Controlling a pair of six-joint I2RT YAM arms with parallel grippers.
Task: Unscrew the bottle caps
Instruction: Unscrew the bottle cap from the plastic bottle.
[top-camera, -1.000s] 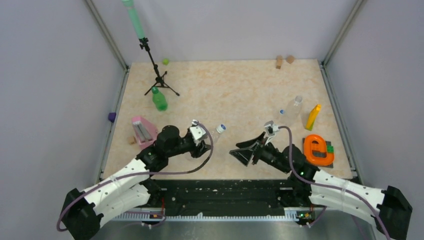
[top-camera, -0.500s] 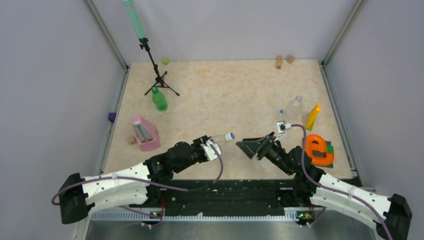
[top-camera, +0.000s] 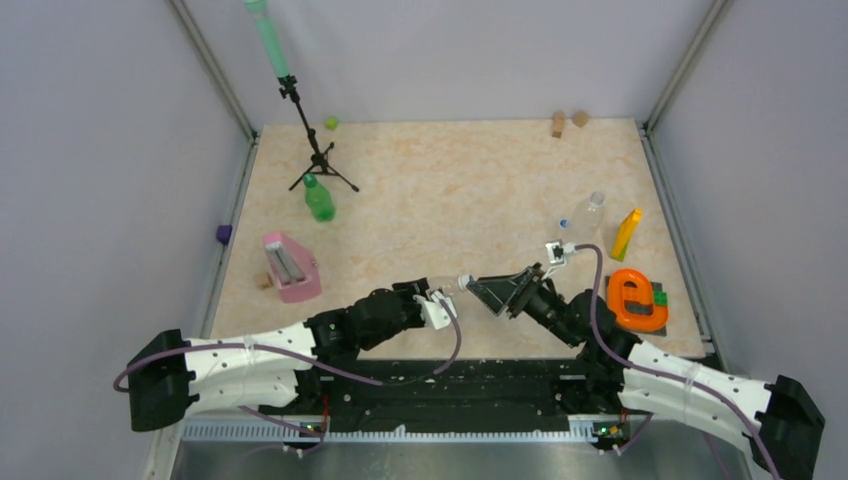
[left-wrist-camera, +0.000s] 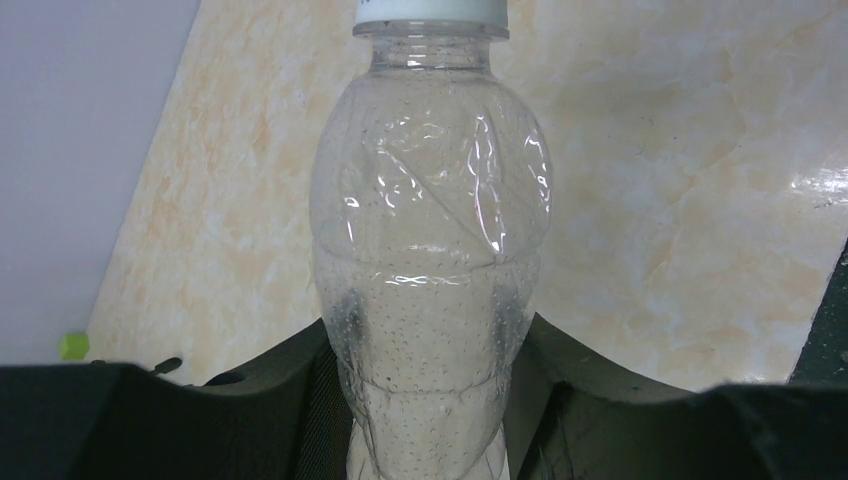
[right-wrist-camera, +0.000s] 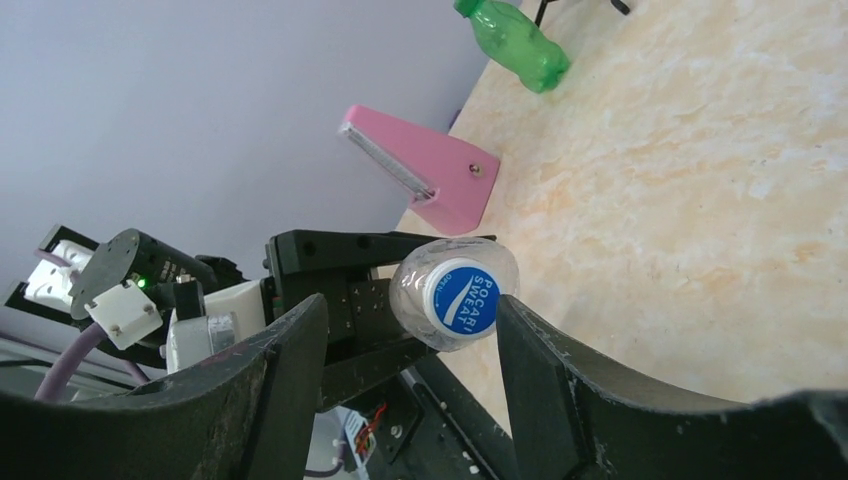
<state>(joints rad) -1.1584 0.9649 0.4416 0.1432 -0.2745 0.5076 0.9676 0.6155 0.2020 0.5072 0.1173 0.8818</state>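
Black left gripper (top-camera: 436, 299): is clamping the clear bottle (left-wrist-camera: 430, 260) by its lower body, holding it in the air.
Bottle axis: is lying left-to-right, neck facing the opposite arm.
Blue cap (right-wrist-camera: 459, 297): is sitting on the bottle's right end.
Right gripper (right-wrist-camera: 410, 320): is straddling this cap half-open, one finger seemingly touching it, the other apart.
Room: pink block (top-camera: 290, 268) is standing well left of the bottle.

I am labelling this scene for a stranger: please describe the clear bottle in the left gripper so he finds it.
At the near edge of the table, in the middle, the left gripper holds a clear bottle. Unlike the other clear bottle by the yellow block, its blue cap sits between the right gripper's fingers.
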